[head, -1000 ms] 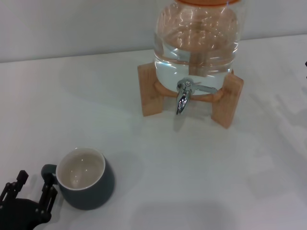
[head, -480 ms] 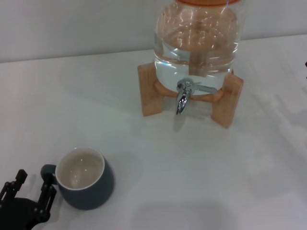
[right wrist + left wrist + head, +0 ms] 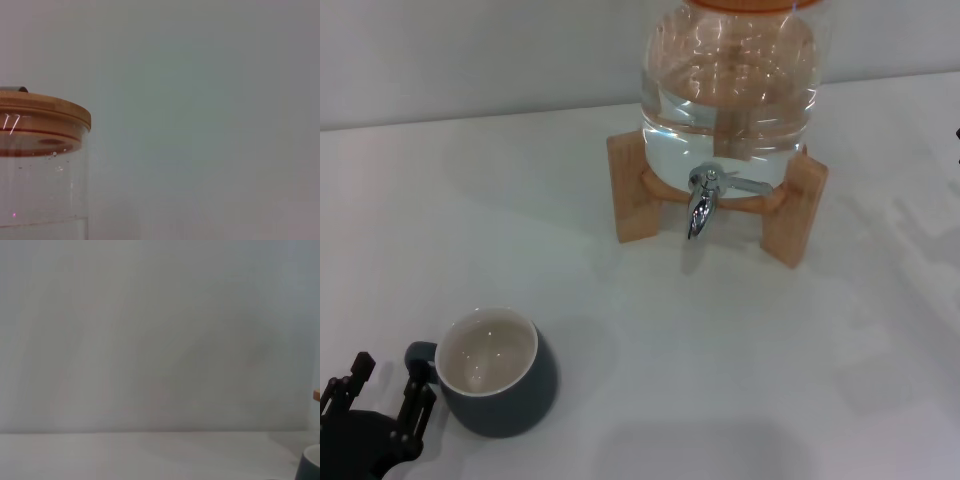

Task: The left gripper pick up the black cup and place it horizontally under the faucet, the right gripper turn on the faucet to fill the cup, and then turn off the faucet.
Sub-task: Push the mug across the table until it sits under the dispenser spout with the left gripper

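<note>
The black cup (image 3: 498, 372) stood upright on the worktop (image 3: 720, 360), near the front left, well apart from the faucet (image 3: 701, 205). Its small handle pointed left, straight at my left end effector (image 3: 386, 385), which waited just beside it with fingers (image 3: 418, 402) spread and grasping nothing. My right end effector was out of sight.

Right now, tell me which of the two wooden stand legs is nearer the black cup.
The left wooden leg, on the black cup side of the faucet.
</note>
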### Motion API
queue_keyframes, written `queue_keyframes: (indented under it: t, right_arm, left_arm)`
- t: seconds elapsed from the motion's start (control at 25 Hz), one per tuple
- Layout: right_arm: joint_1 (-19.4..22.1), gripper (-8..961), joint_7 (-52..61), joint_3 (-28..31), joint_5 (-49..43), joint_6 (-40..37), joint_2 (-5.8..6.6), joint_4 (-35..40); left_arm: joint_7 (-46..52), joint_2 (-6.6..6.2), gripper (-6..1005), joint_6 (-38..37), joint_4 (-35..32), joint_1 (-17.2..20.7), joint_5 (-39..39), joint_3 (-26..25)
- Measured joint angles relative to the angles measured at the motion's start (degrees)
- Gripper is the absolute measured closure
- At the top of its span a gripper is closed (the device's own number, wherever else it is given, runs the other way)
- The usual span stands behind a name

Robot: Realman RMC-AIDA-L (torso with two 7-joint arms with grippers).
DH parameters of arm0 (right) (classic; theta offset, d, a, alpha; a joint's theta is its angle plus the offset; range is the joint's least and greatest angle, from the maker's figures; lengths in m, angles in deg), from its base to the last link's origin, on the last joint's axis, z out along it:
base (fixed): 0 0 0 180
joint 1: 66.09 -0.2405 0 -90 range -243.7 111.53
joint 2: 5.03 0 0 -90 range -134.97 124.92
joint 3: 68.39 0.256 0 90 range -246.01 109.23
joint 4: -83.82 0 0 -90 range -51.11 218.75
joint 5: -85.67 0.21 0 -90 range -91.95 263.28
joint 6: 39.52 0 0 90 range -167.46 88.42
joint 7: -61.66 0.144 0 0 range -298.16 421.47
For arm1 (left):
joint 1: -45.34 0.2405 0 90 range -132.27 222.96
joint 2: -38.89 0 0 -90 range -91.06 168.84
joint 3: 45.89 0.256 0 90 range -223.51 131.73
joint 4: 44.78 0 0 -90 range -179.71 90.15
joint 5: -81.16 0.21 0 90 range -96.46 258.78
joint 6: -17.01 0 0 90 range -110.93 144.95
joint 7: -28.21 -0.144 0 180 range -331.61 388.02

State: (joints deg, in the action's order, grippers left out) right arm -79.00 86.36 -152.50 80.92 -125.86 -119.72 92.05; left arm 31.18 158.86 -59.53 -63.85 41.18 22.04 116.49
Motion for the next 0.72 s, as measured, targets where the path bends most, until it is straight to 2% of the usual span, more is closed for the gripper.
queue_keyframes:
  t: [0.72]
  right_arm:
    - [0.0,83,0.09,0.0,0.0,-0.23,0.0,0.03]
  left_arm:
    - [1.44,-0.09,401,0.44,0.86,-1.48,-0.03,-0.04]
